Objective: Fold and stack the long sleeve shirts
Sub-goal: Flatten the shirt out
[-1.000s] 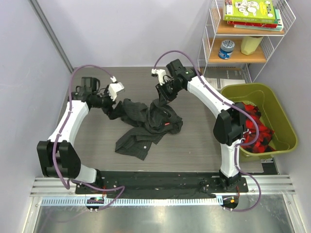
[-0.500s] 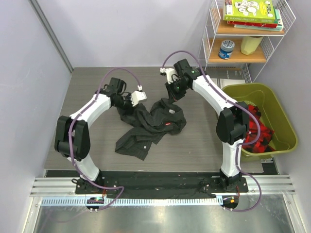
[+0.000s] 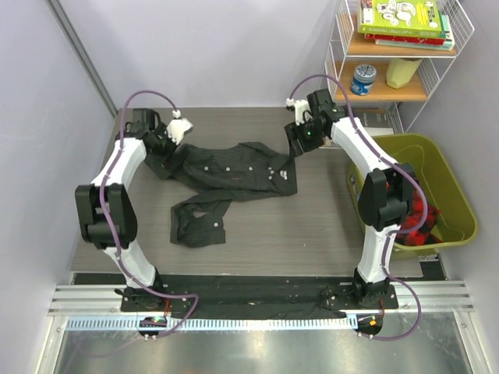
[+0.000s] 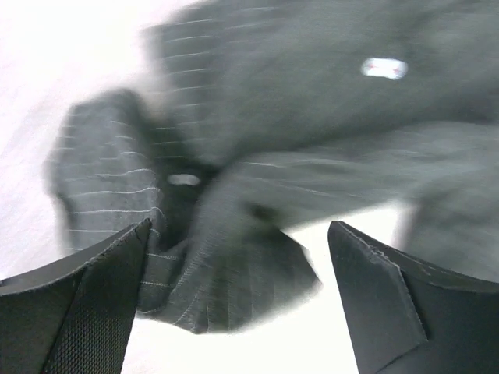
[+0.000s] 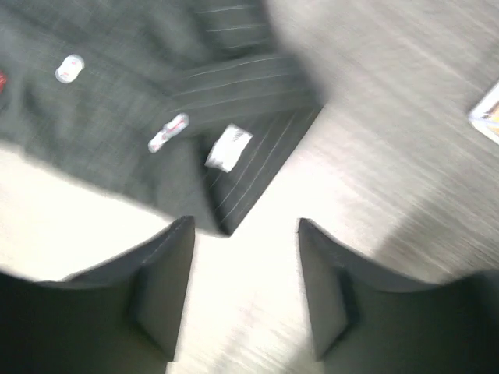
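Position: the shirt (image 3: 234, 167) is laid across the far middle of the table (image 3: 327, 226), its body drawn out roughly flat from left to right, with pale buttons showing along it. One sleeve (image 3: 195, 226) is trailed toward the near edge and doubled over itself in a rumpled loop. The other sleeve cannot be told apart from the cloth bunched at the left end. Only this one pinstriped shirt is seen.

Over the bunched left end the left gripper (image 4: 238, 224) is held with fingers wide apart and nothing clamped. Just off the shirt's right corner the right gripper (image 5: 245, 222) is held with fingers apart over bare table, and nothing is held there either. Both wrist views are blurred.

Risks, as judged:
- If a fold is made before the left bunch is smoothed, creases would be locked in and a lopsided packet produced.
- If a pinch is taken in that bunch, several layers could be caught together and the spread body dragged back into a heap.
- The looped sleeve, if left as it lies, would be trapped under the fold and a lump left for any stack.
- From its spot beside the corner, the right hem could be missed and only table met.
- A one-sided pull would slide the soft cloth toward the green bin (image 3: 460, 210) of red cloth (image 3: 413, 210).
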You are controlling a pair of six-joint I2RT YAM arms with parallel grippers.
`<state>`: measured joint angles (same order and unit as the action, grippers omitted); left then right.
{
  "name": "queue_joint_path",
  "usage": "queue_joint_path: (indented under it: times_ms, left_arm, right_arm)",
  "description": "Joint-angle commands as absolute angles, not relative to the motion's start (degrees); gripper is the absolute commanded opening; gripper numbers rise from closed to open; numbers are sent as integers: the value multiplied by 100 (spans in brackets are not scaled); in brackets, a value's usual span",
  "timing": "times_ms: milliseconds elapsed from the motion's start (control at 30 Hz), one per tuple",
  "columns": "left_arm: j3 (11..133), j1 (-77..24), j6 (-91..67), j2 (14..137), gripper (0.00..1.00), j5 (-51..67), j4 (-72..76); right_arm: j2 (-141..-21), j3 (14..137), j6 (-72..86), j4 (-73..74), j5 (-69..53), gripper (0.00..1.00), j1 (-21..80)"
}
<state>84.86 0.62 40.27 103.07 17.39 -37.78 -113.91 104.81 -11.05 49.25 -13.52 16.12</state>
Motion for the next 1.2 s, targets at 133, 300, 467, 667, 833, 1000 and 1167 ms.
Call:
queue_joint_path:
  times_ms: [133,300,467,667,833,1000,1167]
  left_arm:
    - [7007,-219,3674,8263,94,3130,-5160]
    - [6136,-316,3367,8138,93,2321,-4887]
    - [5907,-316,2831,8288,91,1672,-4721]
    - [5494,-308,2725,8376,87,819,-4676]
    - [5493,-141,2497,8472,47,1054,-4605]
    - [5967,-26,2417,8692,16,1704,-4947]
    - [6328,-26,2487,8395,0,2065,-5106]
  right_arm:
    - [-10274,9546,-1924,4957,-2267,69,2144]
    - [-10423,9106,-2144,4476,-1803,62,2969]
    - [-10687,8842,-2074,3903,-1407,61,3717]
    - [-10810,8807,-1951,3428,-1380,60,4025]
    - [-10977,8500,-1907,2586,-1424,54,4271]
    - [-11206,8385,-2065,2118,-1318,52,4421]
    - [-11250,8367,-2031,2118,-1187,57,4421]
